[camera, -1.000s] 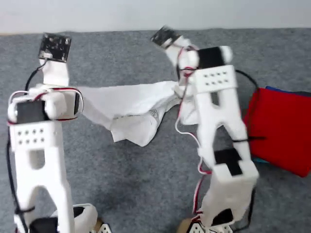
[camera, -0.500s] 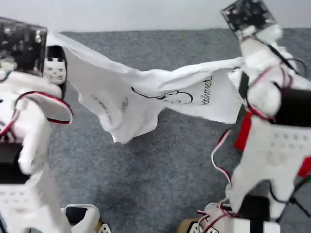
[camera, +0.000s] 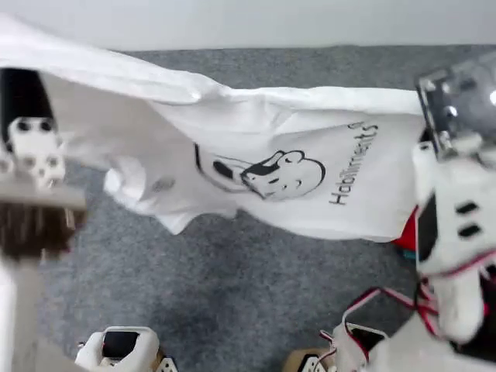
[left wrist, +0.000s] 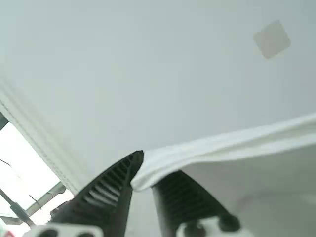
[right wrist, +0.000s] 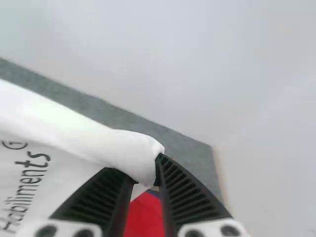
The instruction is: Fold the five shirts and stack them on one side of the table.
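Note:
A white shirt point(camera: 271, 163) with a black cartoon print hangs stretched between both raised arms, high over the grey table point(camera: 232, 310). My left gripper point(left wrist: 143, 173) is shut on one upper corner of the white shirt point(left wrist: 222, 148), at the high view's left. My right gripper point(right wrist: 145, 177) is shut on the other corner of the white shirt point(right wrist: 74, 138), at the right. Below that gripper shows a folded red shirt point(right wrist: 143, 215), also seen as a red shirt point(camera: 407, 232) peeking under the white hem at the table's right side.
The right arm's white body point(camera: 453, 232) fills the right front of the high view, with its base and wires point(camera: 364, 341) below. The left arm's base point(camera: 120, 349) stands at the front left. A pale wall point(camera: 248, 23) rises behind the table.
Both arms have lifted and pulled apart, raising the white shirt from a crumpled bunch held between the grippers to a spread sheet hanging in the air. The print now faces the high camera.

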Robot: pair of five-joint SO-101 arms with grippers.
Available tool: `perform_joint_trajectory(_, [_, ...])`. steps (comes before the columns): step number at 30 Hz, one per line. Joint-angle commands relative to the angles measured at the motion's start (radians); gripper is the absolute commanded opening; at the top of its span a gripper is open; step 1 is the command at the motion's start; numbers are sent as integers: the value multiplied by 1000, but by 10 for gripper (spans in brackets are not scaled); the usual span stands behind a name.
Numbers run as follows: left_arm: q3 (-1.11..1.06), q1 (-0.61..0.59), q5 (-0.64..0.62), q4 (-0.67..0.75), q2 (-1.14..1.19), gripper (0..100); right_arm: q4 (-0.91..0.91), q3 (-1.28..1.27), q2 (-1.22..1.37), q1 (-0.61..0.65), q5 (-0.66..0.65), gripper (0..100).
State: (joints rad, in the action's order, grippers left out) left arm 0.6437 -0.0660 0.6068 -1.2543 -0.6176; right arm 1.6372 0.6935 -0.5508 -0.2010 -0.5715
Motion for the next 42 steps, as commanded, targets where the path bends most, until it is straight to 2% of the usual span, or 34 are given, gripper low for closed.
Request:
perform_joint_trajectory(1, [117,5,86,23,-11,2,-12,52,-70,-51,3,11])
perform_joint_trajectory(11, [341,-2,235,18,-11,2,-8,46,-234,-81,3,11])
perform_joint_trajectory(17, [427,-2,250,14,-12,2,65,46,-298,-82,-40,11])
perform_joint_trajectory(26, [535,-2,250,-227,-12,2,147,44,-361,-82,-86,11])
perform_joint_trajectory(34, [503,0,249,-445,0,2,143,-138,-366,-82,-80,11])
perform_joint_trajectory(38, [351,0,249,-448,-3,2,120,-261,-358,-81,-41,11])
perform_joint_trajectory(42, [153,0,245,-414,-2,2,-10,-476,-360,-77,-15,11])
